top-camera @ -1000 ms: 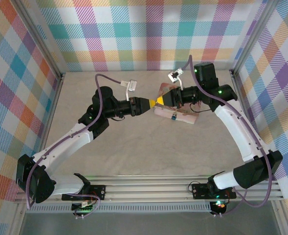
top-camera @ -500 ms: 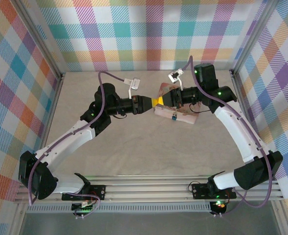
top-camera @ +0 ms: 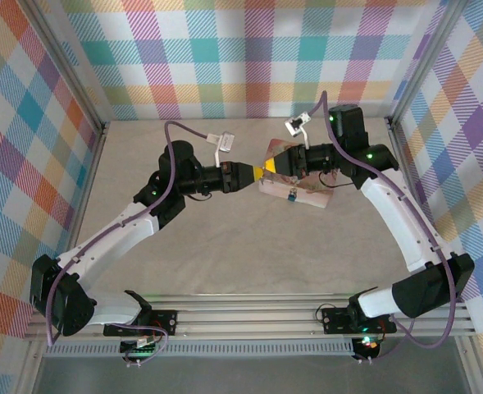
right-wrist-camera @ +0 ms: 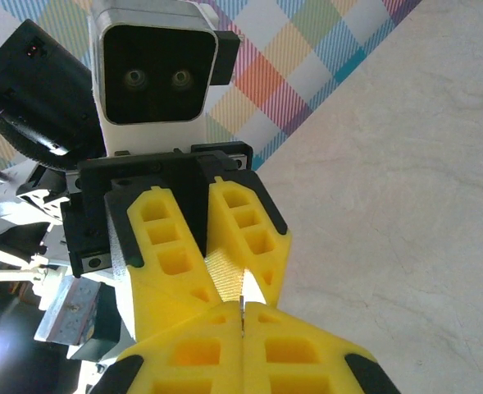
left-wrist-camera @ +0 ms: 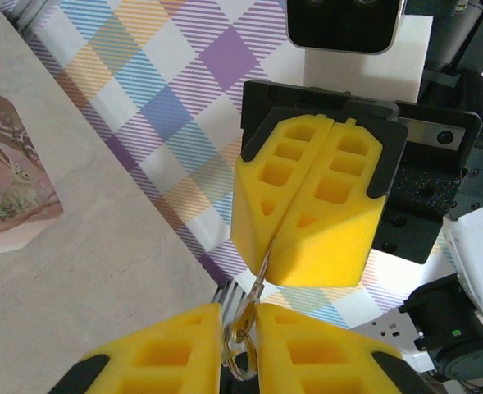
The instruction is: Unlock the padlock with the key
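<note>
Both grippers meet tip to tip above the table's far middle. A thin metal key (left-wrist-camera: pixel 262 275) with a wire ring (left-wrist-camera: pixel 239 357) spans them. My right gripper (right-wrist-camera: pixel 242 310) is shut on the key's blade (right-wrist-camera: pixel 241 316), seen edge-on. In the left wrist view my left gripper (left-wrist-camera: pixel 239 316) stands slightly open around the key's bow and ring. Its yellow fingers (right-wrist-camera: pixel 175 263) show a gap wider than the key. From above, the left gripper (top-camera: pixel 256 171) faces the right gripper (top-camera: pixel 271 167). I cannot make out the padlock for certain.
A pink box (top-camera: pixel 300 194) with a rabbit picture (left-wrist-camera: pixel 11 180) lies on the table under the right gripper. A small blue and silver item (top-camera: pixel 292 195) sits at its near edge. Plaid walls close in the back and sides.
The left arm has shifted a little. A small dark gap now shows between the two yellow tips, which were pressed together a second ago.
</note>
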Action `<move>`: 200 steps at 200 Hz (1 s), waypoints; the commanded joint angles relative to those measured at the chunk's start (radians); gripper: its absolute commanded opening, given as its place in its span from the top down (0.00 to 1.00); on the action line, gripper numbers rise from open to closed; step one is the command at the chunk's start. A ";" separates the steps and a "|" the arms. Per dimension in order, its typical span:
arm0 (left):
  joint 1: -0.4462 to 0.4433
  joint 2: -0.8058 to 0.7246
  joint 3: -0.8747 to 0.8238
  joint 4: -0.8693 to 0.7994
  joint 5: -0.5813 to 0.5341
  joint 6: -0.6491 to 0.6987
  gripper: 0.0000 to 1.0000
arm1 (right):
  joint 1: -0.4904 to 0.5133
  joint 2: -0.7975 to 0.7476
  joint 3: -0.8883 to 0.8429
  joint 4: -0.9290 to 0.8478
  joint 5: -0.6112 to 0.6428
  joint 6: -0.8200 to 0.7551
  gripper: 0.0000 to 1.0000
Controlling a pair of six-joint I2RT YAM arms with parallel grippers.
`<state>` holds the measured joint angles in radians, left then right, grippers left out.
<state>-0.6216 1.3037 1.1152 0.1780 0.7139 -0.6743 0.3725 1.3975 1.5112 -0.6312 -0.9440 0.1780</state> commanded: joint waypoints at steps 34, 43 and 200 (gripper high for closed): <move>-0.011 -0.049 -0.018 0.005 -0.009 0.024 1.00 | -0.004 -0.023 -0.024 0.044 -0.063 0.028 1.00; -0.012 -0.051 -0.020 0.004 -0.008 0.024 1.00 | -0.004 -0.021 -0.026 0.047 -0.068 0.033 1.00; 0.032 -0.067 -0.100 -0.318 -0.235 0.119 1.00 | -0.027 -0.031 -0.226 -0.008 0.718 0.335 0.57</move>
<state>-0.6083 1.2514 1.0462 -0.0490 0.5442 -0.5926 0.3450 1.3785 1.3884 -0.5900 -0.5468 0.3878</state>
